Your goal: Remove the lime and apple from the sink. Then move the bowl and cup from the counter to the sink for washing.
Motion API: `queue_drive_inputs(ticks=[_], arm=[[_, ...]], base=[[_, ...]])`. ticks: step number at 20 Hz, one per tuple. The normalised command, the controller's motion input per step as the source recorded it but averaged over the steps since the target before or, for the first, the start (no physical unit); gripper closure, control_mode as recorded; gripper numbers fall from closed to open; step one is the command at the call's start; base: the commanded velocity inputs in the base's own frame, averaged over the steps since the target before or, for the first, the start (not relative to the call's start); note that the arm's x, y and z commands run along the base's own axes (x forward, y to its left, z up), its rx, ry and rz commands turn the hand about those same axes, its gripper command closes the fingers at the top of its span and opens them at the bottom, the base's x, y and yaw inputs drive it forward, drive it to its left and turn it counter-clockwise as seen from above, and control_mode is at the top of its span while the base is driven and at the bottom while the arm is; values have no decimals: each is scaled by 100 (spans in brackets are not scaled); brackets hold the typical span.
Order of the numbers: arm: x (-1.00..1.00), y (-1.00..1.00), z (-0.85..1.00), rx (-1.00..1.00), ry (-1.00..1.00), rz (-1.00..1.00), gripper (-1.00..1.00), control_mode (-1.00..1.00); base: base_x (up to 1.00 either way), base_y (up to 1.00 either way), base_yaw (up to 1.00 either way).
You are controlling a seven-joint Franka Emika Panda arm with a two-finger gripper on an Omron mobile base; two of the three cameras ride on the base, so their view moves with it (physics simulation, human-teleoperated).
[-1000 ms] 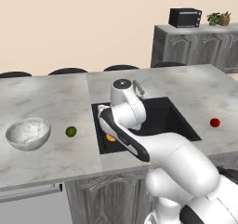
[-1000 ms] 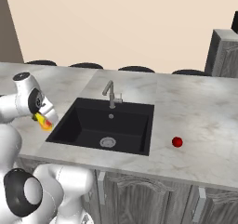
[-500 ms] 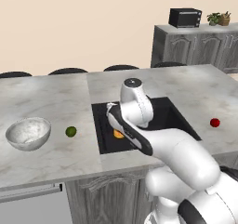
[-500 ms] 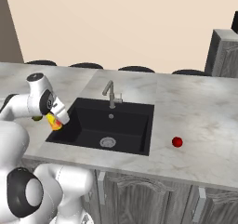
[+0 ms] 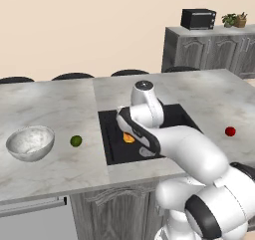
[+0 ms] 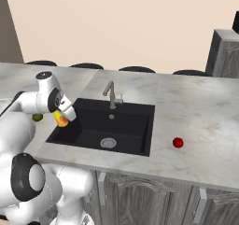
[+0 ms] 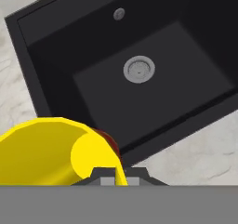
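My gripper (image 5: pixel 126 133) is shut on the small yellow cup (image 5: pixel 129 138), holding it tilted above the left edge of the black sink (image 5: pixel 112 147). In the right base view the cup (image 6: pixel 60 119) hangs from the gripper (image 6: pixel 64 115) over the sink's (image 6: pixel 116 126) left rim. The hand view has the cup (image 7: pixel 46 151) large at lower left, its rim pinched at the gripper (image 7: pixel 115 175), with the sink (image 7: pixel 158 97) and its drain (image 7: pixel 138 69) below. The marbled bowl (image 5: pixel 31 142) and the lime (image 5: pixel 75 141) rest on the counter to the left. The apple (image 5: pixel 230 131) lies on the counter right of the sink.
A grey faucet (image 6: pixel 111 94) stands at the sink's back edge. The apple (image 6: pixel 177 142) sits well back from the counter's front edge. A microwave (image 5: pixel 198 18) and a plant (image 5: pixel 235 20) are on a far cabinet. Dark stool tops line the counter's far side.
The arm has swung from the counter left of the sink toward the basin, carrying the cup with it. Bowl, lime and apple have stayed put.
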Motion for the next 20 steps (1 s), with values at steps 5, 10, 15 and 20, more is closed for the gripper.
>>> queue_drive_inputs(ticks=[5,10,15,20], arm=[[27,-15,-7,0,0,1,100,-100],[21,-20,-12,0,0,0,100,-100],[22,-15,-19,0,0,0,100,-100],[19,-9,-24,0,0,0,100,-100]], base=[[0,0,0],[0,0,0],[0,0,0],[0,0,0]])
